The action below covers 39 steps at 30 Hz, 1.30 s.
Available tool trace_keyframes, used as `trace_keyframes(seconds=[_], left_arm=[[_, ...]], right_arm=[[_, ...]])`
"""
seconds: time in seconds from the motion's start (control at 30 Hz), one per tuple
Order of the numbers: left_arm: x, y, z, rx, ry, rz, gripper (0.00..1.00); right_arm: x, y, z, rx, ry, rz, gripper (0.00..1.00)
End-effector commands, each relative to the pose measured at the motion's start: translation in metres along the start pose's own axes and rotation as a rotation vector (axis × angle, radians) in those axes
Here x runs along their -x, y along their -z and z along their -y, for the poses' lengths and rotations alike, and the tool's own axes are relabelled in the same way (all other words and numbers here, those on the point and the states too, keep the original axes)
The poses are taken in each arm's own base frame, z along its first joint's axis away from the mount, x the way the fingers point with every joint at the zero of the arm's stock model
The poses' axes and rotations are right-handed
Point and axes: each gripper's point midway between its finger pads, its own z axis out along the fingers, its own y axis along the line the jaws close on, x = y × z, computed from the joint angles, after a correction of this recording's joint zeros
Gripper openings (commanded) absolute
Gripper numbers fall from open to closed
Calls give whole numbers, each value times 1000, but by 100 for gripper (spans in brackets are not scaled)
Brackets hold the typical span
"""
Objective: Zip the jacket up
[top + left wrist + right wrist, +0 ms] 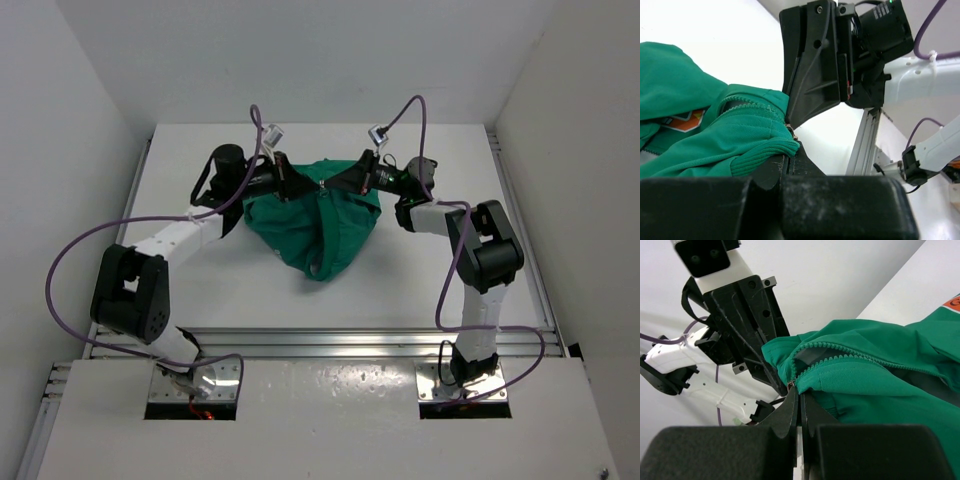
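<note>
On the jacket, the orange logo lies half under a fold (unreadable); the right wrist view's edge cuts off an orange patch.

A white tabletop fills the middle of the frame, boxed in by a plain white left wall, back wall and right wall, with an aluminium rail and a glossy white panel along the bottom, all evenly lit

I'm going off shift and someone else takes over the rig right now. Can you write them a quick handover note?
The left gripper is shut on the jacket at its ribbed edge beside the zip.
The right gripper is shut on the facing edge.
The jacket hangs between them over the table.
Done: both edges gripped.
Left: the zip teeth gape apart, and no zipping shows yet.
</note>
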Motion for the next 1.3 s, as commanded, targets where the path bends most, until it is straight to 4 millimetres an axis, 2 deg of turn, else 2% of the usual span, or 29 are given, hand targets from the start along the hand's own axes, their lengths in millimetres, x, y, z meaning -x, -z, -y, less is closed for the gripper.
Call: trace_keyframes(seconds=[0.0,0.13,0.37,0.67,0.83,1.27], left_arm=[[-27,-2,53,-184,-37,-131,0],[-35,-3,54,-184,-34,-155,0],[-35,-2,52,-160,-29,-157,0],[-27,3,31,-96,34,-118,0],[-28,7,6,-37,135,-105,0],[-27,11,-8,-11,175,-90,0]], right_arm=[[47,-9,-29,71,198,157,0],[49,-8,-29,70,202,160,0],[57,-7,-38,84,218,176,0],[54,-4,-41,86,211,178,0],[55,-3,-43,87,213,181,0],[50,-1,-44,85,207,167,0]])
